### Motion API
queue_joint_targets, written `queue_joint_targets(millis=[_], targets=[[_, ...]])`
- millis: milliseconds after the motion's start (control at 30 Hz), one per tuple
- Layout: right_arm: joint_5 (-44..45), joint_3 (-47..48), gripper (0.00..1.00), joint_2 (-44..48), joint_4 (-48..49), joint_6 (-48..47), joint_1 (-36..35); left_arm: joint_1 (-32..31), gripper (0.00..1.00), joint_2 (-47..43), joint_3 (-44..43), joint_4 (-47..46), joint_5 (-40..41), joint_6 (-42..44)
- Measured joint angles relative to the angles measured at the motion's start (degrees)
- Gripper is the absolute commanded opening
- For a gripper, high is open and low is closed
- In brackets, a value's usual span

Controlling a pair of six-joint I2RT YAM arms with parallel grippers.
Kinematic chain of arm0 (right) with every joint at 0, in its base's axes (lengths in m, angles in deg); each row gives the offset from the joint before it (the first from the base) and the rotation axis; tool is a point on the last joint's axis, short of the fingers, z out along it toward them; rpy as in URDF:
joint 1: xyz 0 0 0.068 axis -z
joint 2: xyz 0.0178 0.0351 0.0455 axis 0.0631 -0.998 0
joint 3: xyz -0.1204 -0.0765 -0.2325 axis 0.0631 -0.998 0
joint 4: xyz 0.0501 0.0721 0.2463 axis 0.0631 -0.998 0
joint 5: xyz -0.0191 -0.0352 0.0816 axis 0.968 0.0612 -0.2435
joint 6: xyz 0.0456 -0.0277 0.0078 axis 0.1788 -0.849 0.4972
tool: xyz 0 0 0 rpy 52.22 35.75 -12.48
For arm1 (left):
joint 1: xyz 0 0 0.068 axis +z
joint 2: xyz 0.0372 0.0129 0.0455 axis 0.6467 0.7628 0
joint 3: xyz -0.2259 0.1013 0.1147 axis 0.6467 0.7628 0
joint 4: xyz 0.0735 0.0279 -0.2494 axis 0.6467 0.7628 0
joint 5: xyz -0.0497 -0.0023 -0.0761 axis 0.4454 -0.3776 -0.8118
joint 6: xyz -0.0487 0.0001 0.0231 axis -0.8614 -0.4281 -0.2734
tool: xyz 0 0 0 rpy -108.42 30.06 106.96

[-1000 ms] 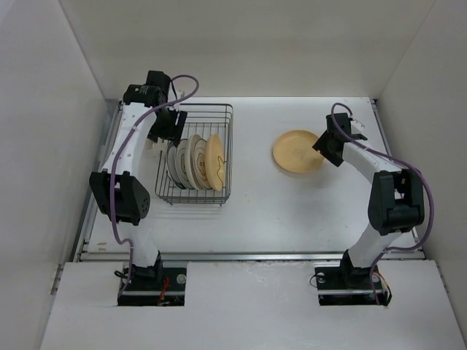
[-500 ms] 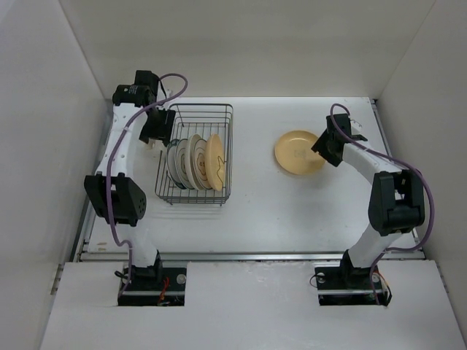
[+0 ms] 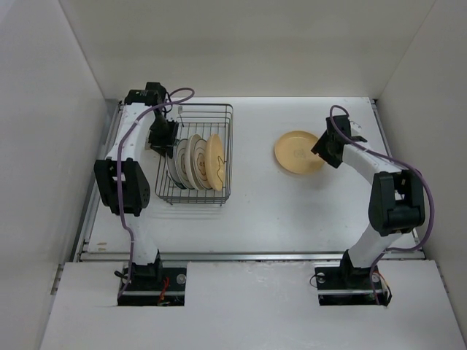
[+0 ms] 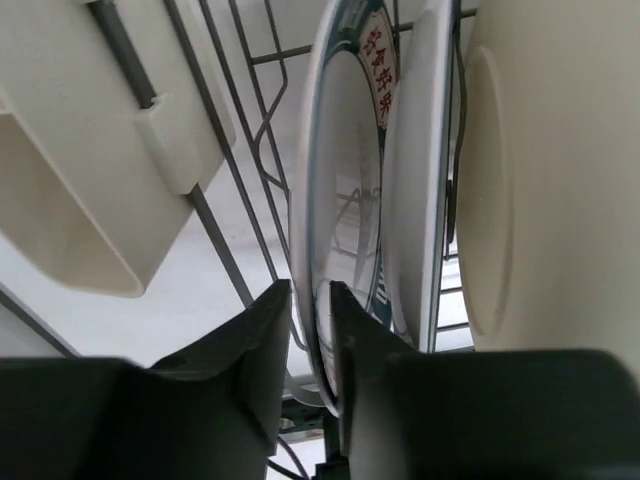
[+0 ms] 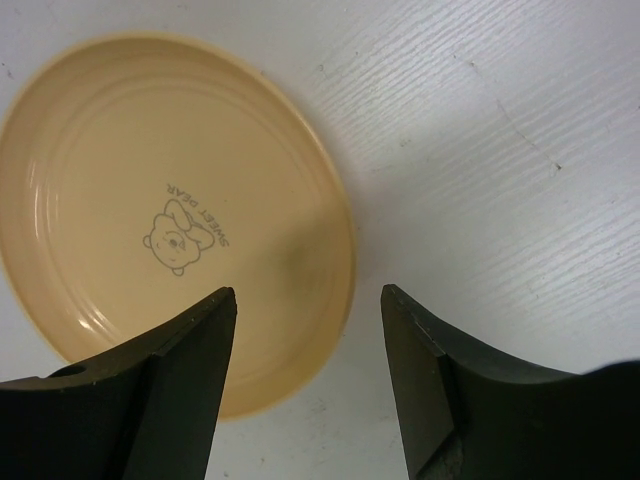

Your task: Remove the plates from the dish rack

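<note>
Now left pincer [image 4: 308, 300] clamps a glossy white plate [image 4: 345, 220] in wire rack [image 3: 191, 197]; right pincer [image 5: 308, 295] gapes above round tan plate [image 5: 150, 200].

Plates [image 3: 186, 162]: 6 total, as far as the top view shows. 5 stand on edge in the dish rack [image 3: 195, 117]: 4 whitish, at least 1 w/ a dark rim ring, plus 1 tan. 1 more tan plate [image 3: 298, 152] lies flat on the worktop [image 3: 255, 197]. Racks: 1. Arms: 2, left arm [image 3: 128, 146] & right arm [image 3: 379, 175], 2 fingers [image 5: 170, 390] apiece.
</note>
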Motion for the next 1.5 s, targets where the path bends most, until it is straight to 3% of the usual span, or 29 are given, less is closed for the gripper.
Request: queue_joint_targets(millis=[33,67,267,533,633,667,900,1000,1133,1267,1500], targets=[[0.0,-0.2,0.65,0.0,0.0,-0.1,0.0,0.0,0.02,0.0,0.0,0.0,-0.3,0.0],[0.1,-0.2,0.65,0.0,0.0,-0.2,0.0,0.0,0.00,0.0,0.0,0.1,-0.6,-0.2],[0.5,-0.3,0.64,0.7,-0.1,-0.7,0.0,0.0,0.00,0.0,-0.8,0.6,0.8,-2.6],[2.4,-0.1,0.64,4.7,-0.6,-2.1,-0.2,-1.2,0.00,-1.8,-9.3,1.8,7.4,-3.3],[2.3,0.5,0.77,7.1,-0.9,-3.7,-0.4,-2.2,0.00,-5.3,-11.1,-1.3,11.5,-3.1],[1.6,0.6,1.00,8.1,-0.7,-4.6,-0.6,-2.4,0.00,-6.8,-11.3,-2.6,12.7,-3.0],[-12.1,2.5,1.00,14.6,3.7,-12.0,-6.5,-2.5,0.00,-17.3,-12.7,-11.2,16.9,-3.5],[-22.4,3.7,1.00,14.8,7.9,-13.5,-9.2,-2.2,0.00,-19.3,-15.0,-12.4,11.8,-5.3],[-34.4,5.7,1.00,14.3,12.5,-13.2,-11.9,-1.9,0.00,-19.3,-15.8,-13.7,-4.8,-8.8],[-40.3,9.3,1.00,12.0,15.9,-12.3,-13.9,-1.9,0.00,-18.1,-9.7,-15.9,-24.5,-13.3],[-47.8,9.8,0.97,7.5,19.8,-9.3,-15.5,-1.9,0.00,-14.3,-0.2,-20.7,-41.6,-20.4]])
